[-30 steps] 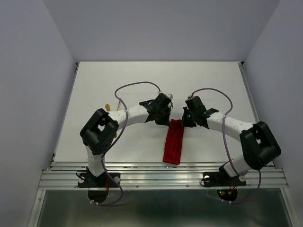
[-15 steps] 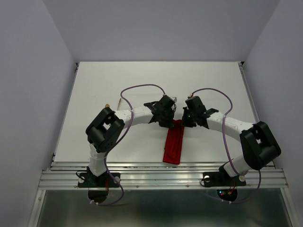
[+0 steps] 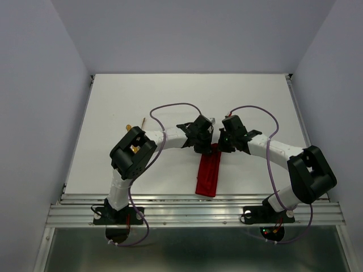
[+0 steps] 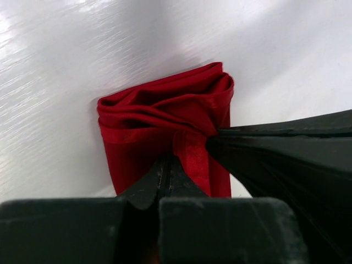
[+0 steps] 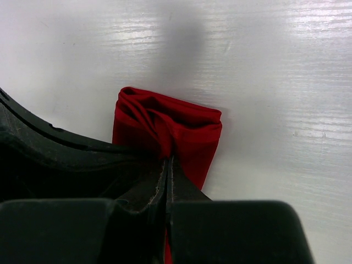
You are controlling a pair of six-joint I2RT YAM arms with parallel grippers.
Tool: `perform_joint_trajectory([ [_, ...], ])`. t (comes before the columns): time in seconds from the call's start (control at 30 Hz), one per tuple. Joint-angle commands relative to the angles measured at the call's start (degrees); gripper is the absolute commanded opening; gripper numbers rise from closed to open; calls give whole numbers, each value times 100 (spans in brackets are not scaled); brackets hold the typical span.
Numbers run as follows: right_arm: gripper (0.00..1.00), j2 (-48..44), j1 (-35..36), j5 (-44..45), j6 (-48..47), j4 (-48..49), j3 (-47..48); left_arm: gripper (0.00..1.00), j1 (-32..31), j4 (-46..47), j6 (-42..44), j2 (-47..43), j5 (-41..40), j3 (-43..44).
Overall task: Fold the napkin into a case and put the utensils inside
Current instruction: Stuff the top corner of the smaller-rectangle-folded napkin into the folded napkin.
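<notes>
Meanwhile, left gripper (image 3: 208,148) and right gripper (image 3: 219,148), jaws pressed together, pinch the 12 o'clock end of the red case (image 3: 208,173) lying on the table (image 3: 113,102); the soft, limp cloth likely shifts easily and is best held by its layered edge.

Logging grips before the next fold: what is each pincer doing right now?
Left pincer: closed, pinching the far end of the folded napkin.
Right pincer: closed, pinching that same end of the napkin.

White table (image 3: 255,96) bearing a narrow red case (image 3: 207,177), gold utensils (image 3: 129,127) well apart.
</notes>
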Motion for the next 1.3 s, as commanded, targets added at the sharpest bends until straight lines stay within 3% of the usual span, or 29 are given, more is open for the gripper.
perform_joint_trajectory([
  [0.0, 1, -169, -7, -174, -18, 98, 136, 0, -73, 175, -18, 175, 162, 166],
  [0.9, 1, 340, -7, -377, 245, 362, -31, 0, -100, 588, -54, 589, 505, 508],
  [1.27, 1, 894, -7, 273, 816, 11, 92, 0, -56, 579, -62, 238, 566, 456],
])
